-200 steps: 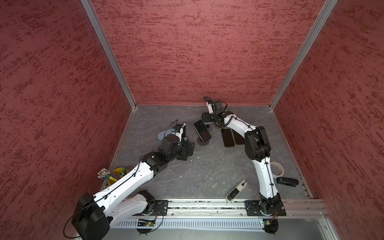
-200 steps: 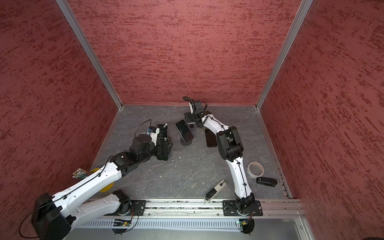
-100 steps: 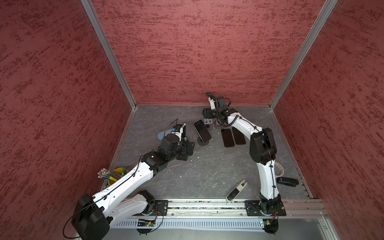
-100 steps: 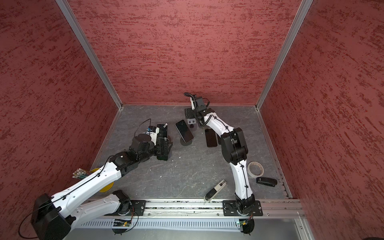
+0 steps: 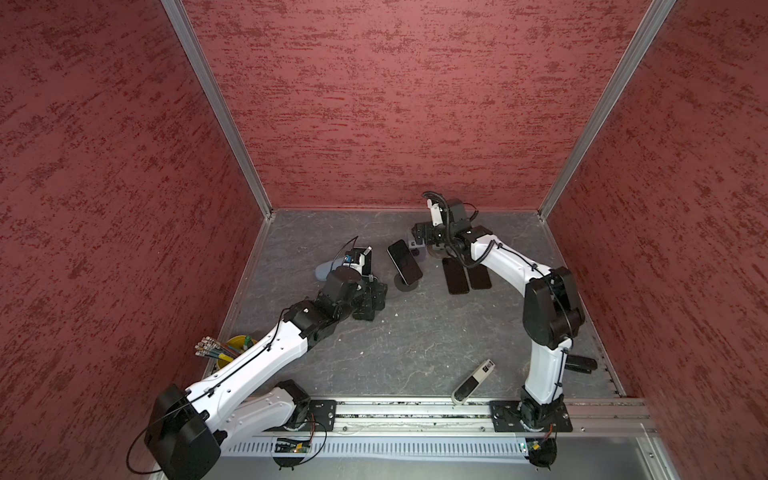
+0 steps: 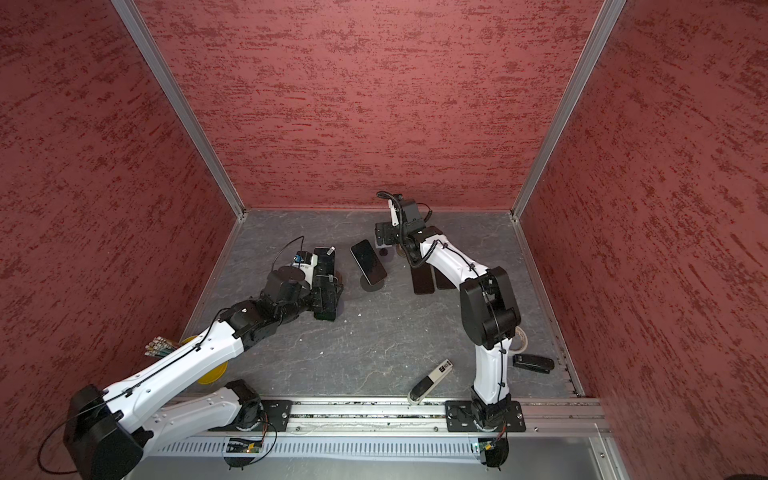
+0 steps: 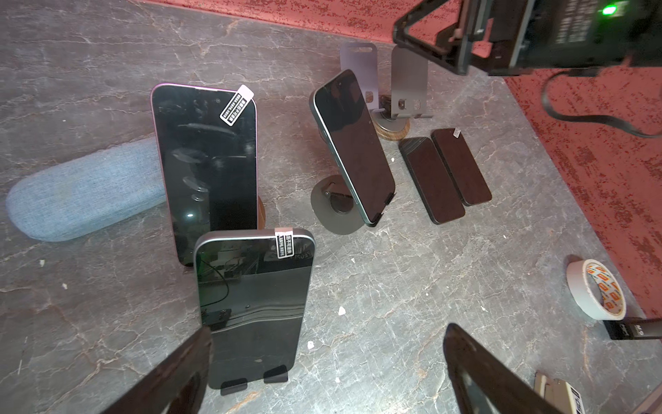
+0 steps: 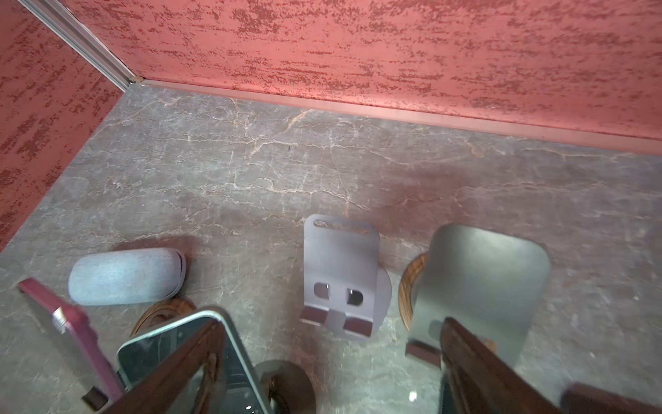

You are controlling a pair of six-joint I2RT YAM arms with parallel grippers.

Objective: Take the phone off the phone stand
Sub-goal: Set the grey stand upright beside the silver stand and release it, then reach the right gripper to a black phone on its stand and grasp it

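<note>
1. Your left claw (image 7: 327, 331) is spread wide and empty. It sits low over the desk (image 5: 415, 340), at about 9 o'clock from desk centre.
2. It faces a grey phone (image 7: 252, 308) that leans on a black stand (image 7: 254, 380). The stand's two lips catch the phone's lower edge. This looks like the phone to take.
3. The grey phone is off-centre in the opening and close to one finger (image 7: 172, 372). Shift sideways until both long edges sit between the fingers.
4. Your right claw (image 8: 330, 322) is also wide, with nothing between its fingers. It is at 12 o'clock near the back wall, above two empty stands (image 8: 340, 276) (image 8: 480, 286).
5. Two more phones are on stands: a pink phone (image 7: 206, 168) just behind the grey one, and a green-edged phone (image 5: 405, 261) on a round black stand (image 7: 335, 211), also toward 12 o'clock.
6. Two flat phones (image 7: 431, 179) (image 7: 462, 166) lie side by side at 1 o'clock.
7. Close on the phone's edges, not the glass. Lift along the backrest until it clears the lips, then draw it away.
8. Watch out: the stand may tip or drag, and a deep reach could knock the pink phone.
</note>
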